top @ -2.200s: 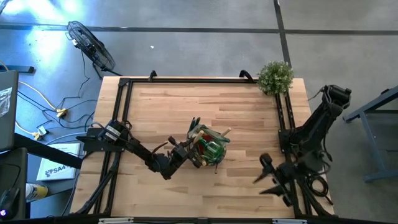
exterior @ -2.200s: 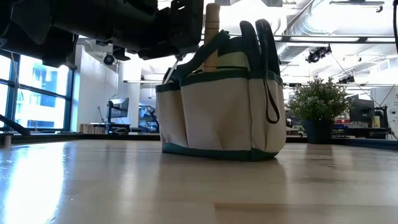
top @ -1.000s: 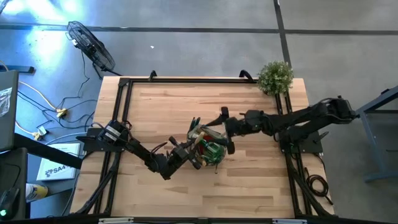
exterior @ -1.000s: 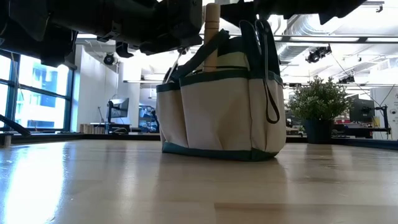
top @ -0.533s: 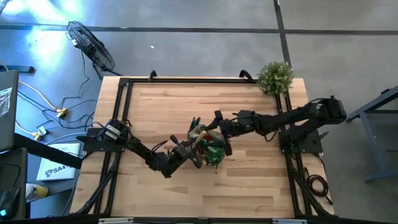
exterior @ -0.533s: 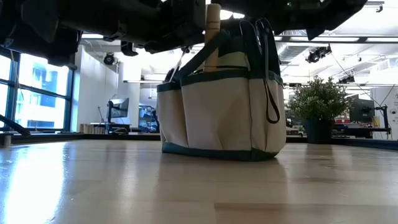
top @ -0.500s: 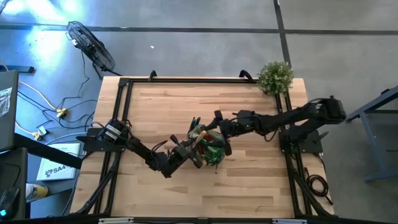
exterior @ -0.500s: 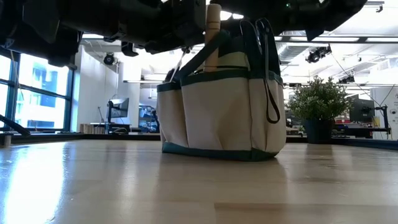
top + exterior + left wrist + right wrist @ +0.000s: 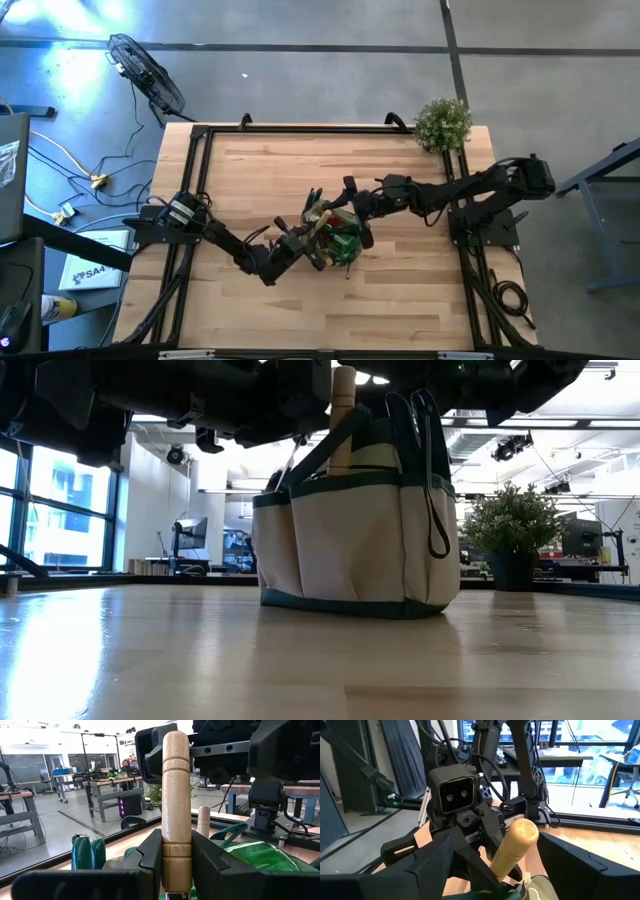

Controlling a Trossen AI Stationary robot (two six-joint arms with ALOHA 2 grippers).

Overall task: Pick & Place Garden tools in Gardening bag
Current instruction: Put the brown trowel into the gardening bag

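The beige gardening bag (image 9: 355, 540) with dark green trim stands upright on its base in the middle of the table (image 9: 400, 290). It holds a green spray bottle (image 9: 260, 857), green shears handles (image 9: 87, 852) and a second wooden handle (image 9: 203, 822). My left gripper (image 9: 176, 855) comes from the table's left and is shut on a wooden-handled tool (image 9: 342, 420) that stands up out of the bag's top. My right gripper (image 9: 515, 865) reaches in level from the right. It is open, its fingers stand on either side of that handle's rounded top end (image 9: 517, 842), and they do not touch it. My left gripper pinches the lower part of the wooden handle (image 9: 176, 862) between its two fingers, just above where the wood narrows. The fingers come level from the table's left and lie across the handle. The tool stands upright, and its lower end is hidden in the bag.
A bushy green plant (image 9: 442, 123) in a dark pot stands at the table's far right corner. A black frame (image 9: 195, 180) runs along the table's edges. A fan (image 9: 145, 70) and cables lie on the floor to the left.
My right gripper has reached far in from the table's right edge to the bag's top and the wooden handle, sinking slightly, and has stayed open. My left gripper and the tool have kept still.
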